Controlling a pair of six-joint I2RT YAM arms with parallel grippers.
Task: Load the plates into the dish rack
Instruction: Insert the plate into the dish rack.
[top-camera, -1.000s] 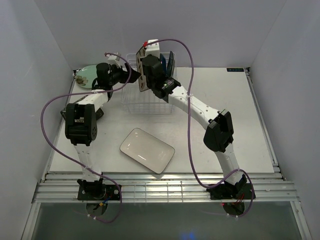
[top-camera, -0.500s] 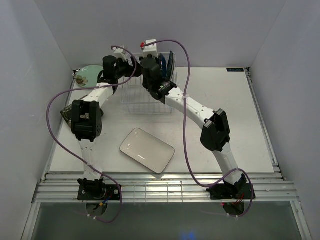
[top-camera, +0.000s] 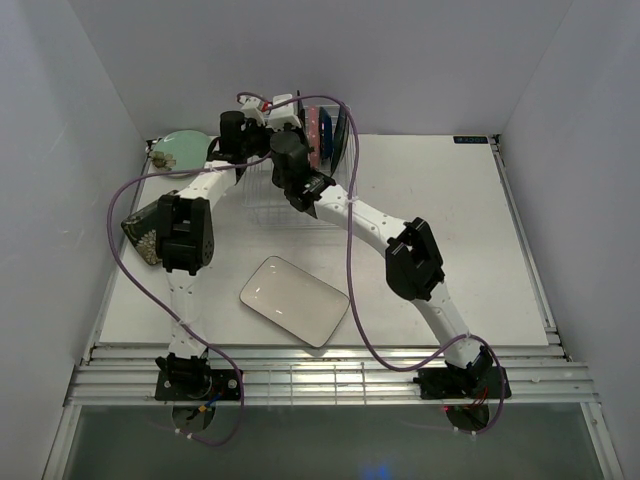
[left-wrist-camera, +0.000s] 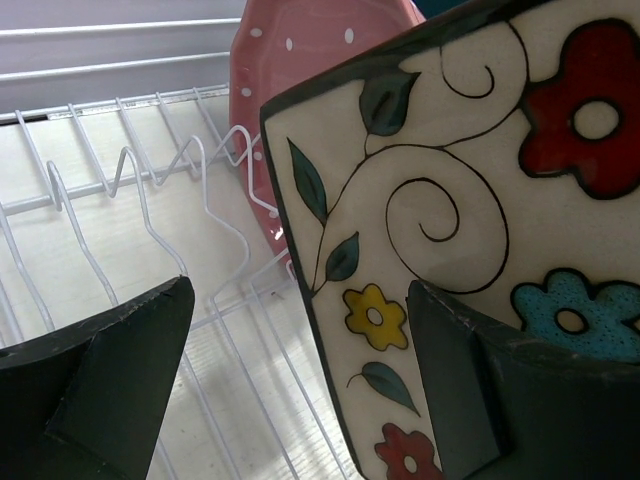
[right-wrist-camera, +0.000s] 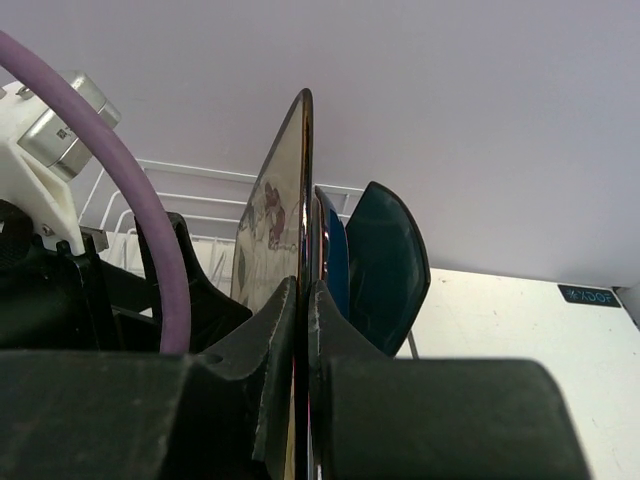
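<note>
Right gripper (right-wrist-camera: 303, 330) was pinched shut on the edge of the flowery plate (left-wrist-camera: 450, 190), holding it up on its edge over the dish rack (top-camera: 265, 205), near the top middle of the overhead view. Left gripper (left-wrist-camera: 300, 290) was open as wide as it goes and held nothing. The plate's corner sat in the gap between its fingers (left-wrist-camera: 110, 380), and I could not tell if either one touched it.

To do this step well, I think the plate should go straight down and stay upright, so its bottom edge slips between two prongs (left-wrist-camera: 127, 155). The pink plate (left-wrist-camera: 300, 60) stood just behind it in the rack, with a blue plate (right-wrist-camera: 335, 255) and a teal plate (right-wrist-camera: 385, 250) close by, so it should go in slowly with no bumping. The pinch should let go only when the wires hold the plate up. The open gripper could catch it if it tips.

The table (top-camera: 450, 220) was white and flat. It looked smooth, so a plate could slide on it. A white plate (top-camera: 295, 300) lay flat at the lower middle. A green plate (top-camera: 180, 148) sat at the upper left, and a patterned plate (top-camera: 138, 235) peeked out at the left, partly under the left arm. Plain pale walls (top-camera: 420, 60) stood on three sides. The rack was close to the back wall, so there was little room behind it.
</note>
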